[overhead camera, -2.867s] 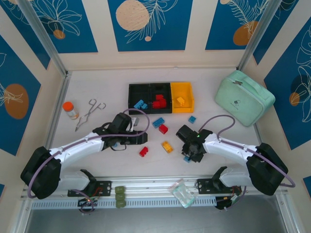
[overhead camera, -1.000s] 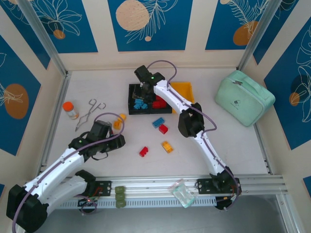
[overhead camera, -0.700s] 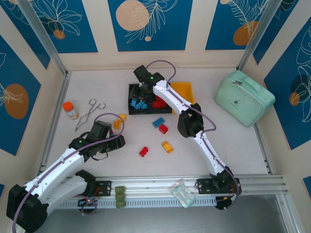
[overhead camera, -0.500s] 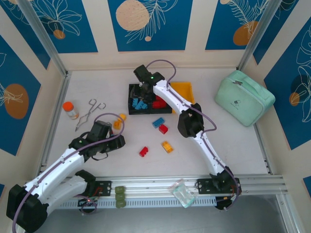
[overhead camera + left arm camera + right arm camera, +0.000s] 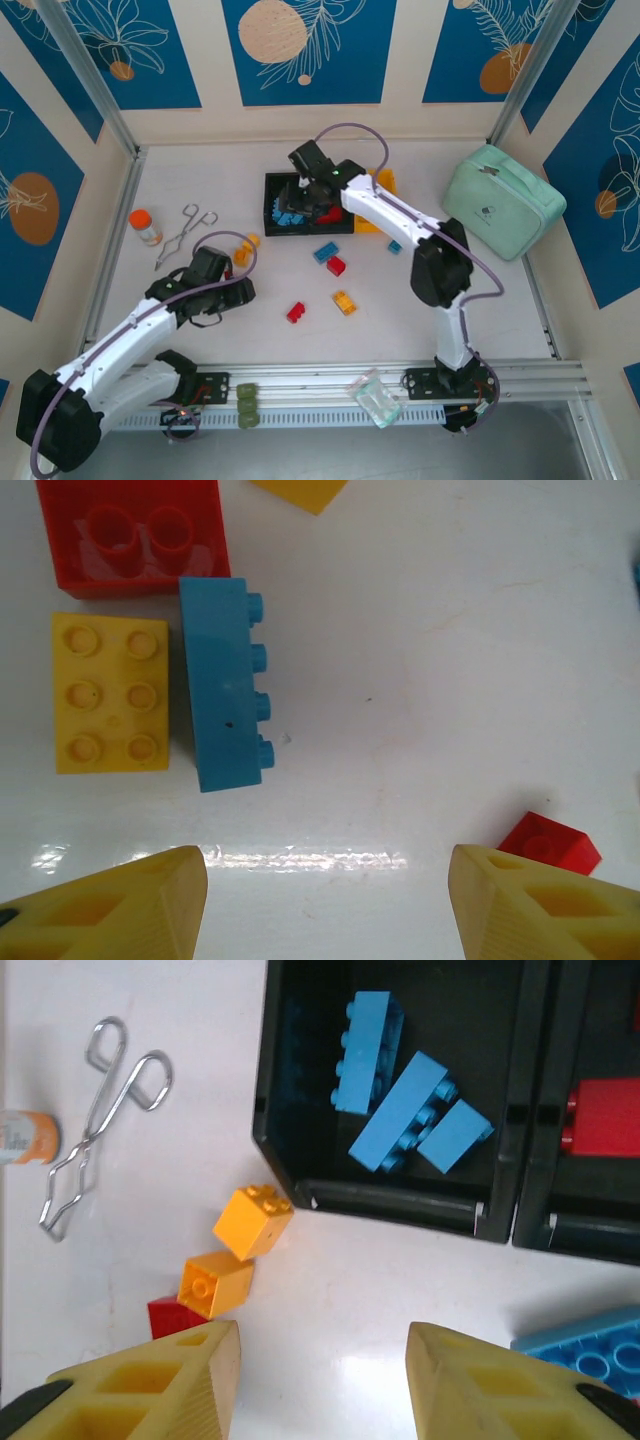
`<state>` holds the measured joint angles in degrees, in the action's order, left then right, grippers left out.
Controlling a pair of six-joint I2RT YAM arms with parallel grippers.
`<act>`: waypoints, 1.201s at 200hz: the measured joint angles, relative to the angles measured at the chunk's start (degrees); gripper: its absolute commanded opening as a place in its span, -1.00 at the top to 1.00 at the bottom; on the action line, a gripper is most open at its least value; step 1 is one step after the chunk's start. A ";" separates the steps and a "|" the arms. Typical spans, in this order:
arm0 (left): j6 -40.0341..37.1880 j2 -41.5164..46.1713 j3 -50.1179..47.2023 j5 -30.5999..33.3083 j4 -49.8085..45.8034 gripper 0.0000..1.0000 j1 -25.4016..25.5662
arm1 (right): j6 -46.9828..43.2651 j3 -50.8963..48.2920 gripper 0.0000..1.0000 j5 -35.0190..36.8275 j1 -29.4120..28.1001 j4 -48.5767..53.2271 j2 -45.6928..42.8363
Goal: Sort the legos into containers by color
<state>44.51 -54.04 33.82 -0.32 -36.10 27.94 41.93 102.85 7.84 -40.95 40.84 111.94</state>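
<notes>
Presently the right gripper [image 5: 322,1360] gapes wide and empty by the black bin [image 5: 385,1206] of blue bricks [image 5: 400,1108], the left gripper [image 5: 325,880] likewise.

Flat white glossy tabletop [image 5: 200,160], enclosed on three sides by cream wall panels [image 5: 400,115]. Walls carry blue rectangular posters [image 5: 345,70] with white leaf line-drawings and orange-tan discs. Slanted aluminium corner posts [image 5: 90,80] stand left and right. Ribbed aluminium rail [image 5: 300,412] runs along near edge. Lighting even; bright glare streak [image 5: 300,860] on tabletop.
</notes>
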 measured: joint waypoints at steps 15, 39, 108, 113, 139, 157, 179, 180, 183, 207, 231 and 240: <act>-0.07 -1.62 0.35 0.66 0.00 -0.30 -0.07 | 0.00 -6.86 0.06 0.20 -0.48 -2.49 -5.07; -0.92 -4.87 0.98 1.53 0.09 -0.29 -0.09 | 0.02 -17.81 0.05 0.50 -1.33 -5.38 -12.68; -2.89 -14.47 3.80 3.48 1.92 -0.17 -0.15 | 3.08 -40.15 0.06 2.95 -4.96 -7.56 -28.68; -3.02 -14.99 3.98 3.69 2.05 -0.16 -0.17 | 3.39 -41.18 0.06 3.08 -5.18 -7.63 -29.33; -3.98 -17.84 5.05 5.11 2.51 -0.05 -0.20 | 5.55 -44.63 0.07 3.61 -6.27 -7.76 -31.52; -4.66 -19.30 5.57 6.05 2.80 0.08 -0.20 | 6.58 -45.31 0.07 3.82 -7.17 -7.91 -31.91; -5.55 -21.16 6.10 6.84 3.21 0.15 -0.20 | 7.26 -45.35 0.06 4.00 -8.09 -8.35 -31.91; -5.60 -21.22 6.10 6.84 3.23 0.15 -0.20 | 7.34 -45.35 0.07 4.00 -8.13 -8.39 -31.91; -5.55 -21.53 6.12 6.86 3.37 0.17 -0.20 | 7.43 -45.35 0.07 4.02 -8.17 -8.41 -31.91; -6.03 -23.71 6.21 7.06 4.17 0.33 -0.20 | 7.69 -45.35 0.06 4.20 -8.55 -8.57 -31.91; -6.67 -25.46 6.43 7.26 4.42 0.55 -0.20 | 8.09 -45.35 0.07 4.28 -8.98 -8.61 -31.91; -6.95 -25.59 6.75 7.26 4.72 0.59 -0.20 | 8.17 -45.35 0.07 4.42 -9.29 -8.61 -31.91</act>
<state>37.56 -79.64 40.58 6.94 -31.38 27.75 50.11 57.49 12.25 -50.24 32.23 80.03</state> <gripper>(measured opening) 0.242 0.467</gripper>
